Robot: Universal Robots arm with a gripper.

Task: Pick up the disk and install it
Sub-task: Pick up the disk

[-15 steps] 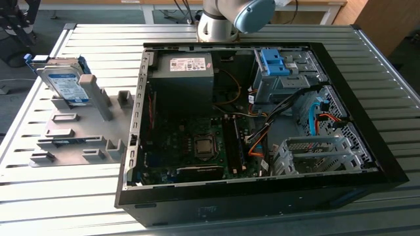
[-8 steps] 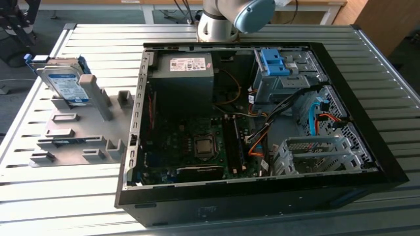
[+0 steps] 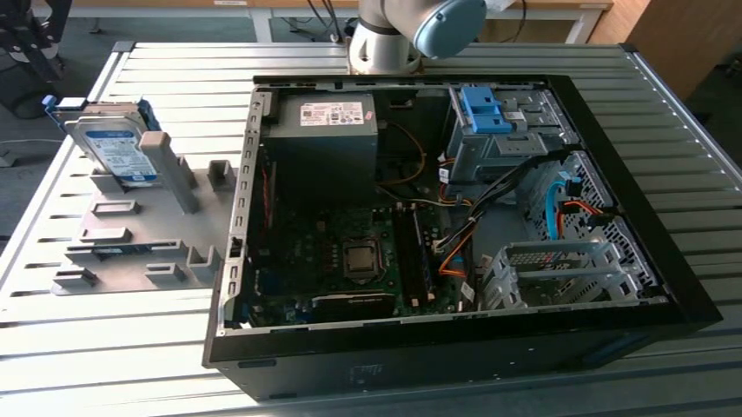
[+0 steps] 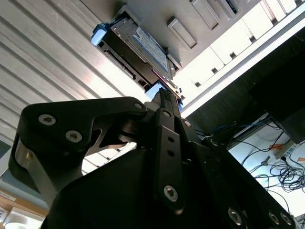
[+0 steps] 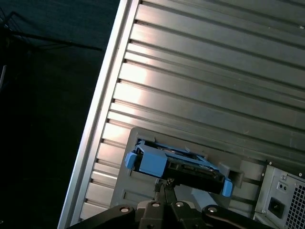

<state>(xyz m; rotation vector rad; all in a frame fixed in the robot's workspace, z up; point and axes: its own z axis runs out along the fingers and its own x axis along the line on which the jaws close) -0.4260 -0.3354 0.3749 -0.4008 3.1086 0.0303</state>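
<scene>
The disk (image 3: 116, 148) – a flat rectangular silver metal hard drive with a white label, a blue lower band and blue plastic rails on its edges – stands on edge and leans slightly in a slot of a light grey plastic fixture plate (image 3: 128, 252). The plate lies on a ribbed aluminium table (image 3: 116, 347), at the exterior view's left of a black open desktop computer case (image 3: 464, 365), and the disk is outside the case and apart from it.

Inside the case, a large dark grey box with a small white sticker (image 3: 325, 139) sits near the far wall. A blue plastic latch piece on a grey metal cage (image 3: 481, 109) sits toward the exterior view's right of that box.

The grey and pale blue robot arm (image 3: 400, 30) rises beyond the far side of the case. In both wrist views the black gripper (image 4: 164, 93) (image 5: 164, 183) points at the disk (image 4: 143, 45) (image 5: 176, 164) from a distance – its two narrow fingers lie together with nothing between them, and they do not touch the disk.
</scene>
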